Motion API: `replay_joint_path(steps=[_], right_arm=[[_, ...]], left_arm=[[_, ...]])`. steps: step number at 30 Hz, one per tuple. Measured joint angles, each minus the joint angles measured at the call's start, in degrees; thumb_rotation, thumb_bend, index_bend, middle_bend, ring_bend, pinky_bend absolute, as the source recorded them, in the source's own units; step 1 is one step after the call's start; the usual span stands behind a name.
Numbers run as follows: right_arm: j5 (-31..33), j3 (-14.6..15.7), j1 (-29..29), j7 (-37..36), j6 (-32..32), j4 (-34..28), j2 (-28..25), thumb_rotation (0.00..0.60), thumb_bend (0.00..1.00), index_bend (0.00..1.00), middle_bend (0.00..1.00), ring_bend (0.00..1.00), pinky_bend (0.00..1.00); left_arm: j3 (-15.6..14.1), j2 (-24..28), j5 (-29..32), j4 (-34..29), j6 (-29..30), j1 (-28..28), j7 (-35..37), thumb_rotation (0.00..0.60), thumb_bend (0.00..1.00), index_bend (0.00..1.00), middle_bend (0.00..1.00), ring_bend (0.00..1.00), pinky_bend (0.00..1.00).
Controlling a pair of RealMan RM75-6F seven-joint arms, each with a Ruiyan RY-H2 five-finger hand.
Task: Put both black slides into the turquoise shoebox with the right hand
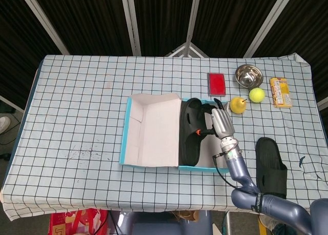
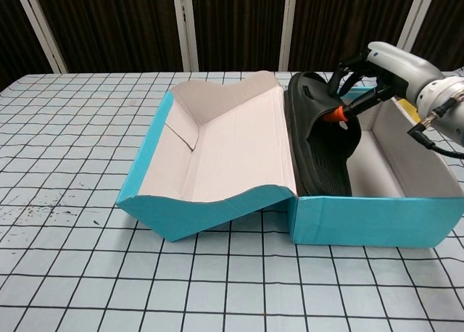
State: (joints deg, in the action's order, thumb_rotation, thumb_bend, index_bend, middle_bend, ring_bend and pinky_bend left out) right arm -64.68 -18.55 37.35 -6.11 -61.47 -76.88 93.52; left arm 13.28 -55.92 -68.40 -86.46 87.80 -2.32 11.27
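Matt cardboard shoebox [image 2: 362, 220], rubbery slide [image 2: 322, 154]
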Motion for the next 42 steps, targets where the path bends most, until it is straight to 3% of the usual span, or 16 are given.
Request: replay_joint_path(steps=[18, 42], right_arm=[[-0.5, 1.0, 1.1, 0.0, 3.0, 2.7, 1.6, 0.6, 0.46, 0.59, 0.68, 0.36, 0.0], [1.5, 1.8, 2.8, 6.5, 6.0, 3.7, 2.7, 0.6, 0.46, 0.59, 0.68, 0.36, 0.0]], left_arm=[[0.0, -0.2, 0.2, 0.1, -0.2, 0.1, -0.5, 0.6, 0.81, 0.22, 0.1, 0.06, 0.14], [0.1, 0.0, 0.2, 0.2, -0.2, 0.0, 0.1, 0.6, 0.81, 0.22, 0.1, 0.06, 0.14]])
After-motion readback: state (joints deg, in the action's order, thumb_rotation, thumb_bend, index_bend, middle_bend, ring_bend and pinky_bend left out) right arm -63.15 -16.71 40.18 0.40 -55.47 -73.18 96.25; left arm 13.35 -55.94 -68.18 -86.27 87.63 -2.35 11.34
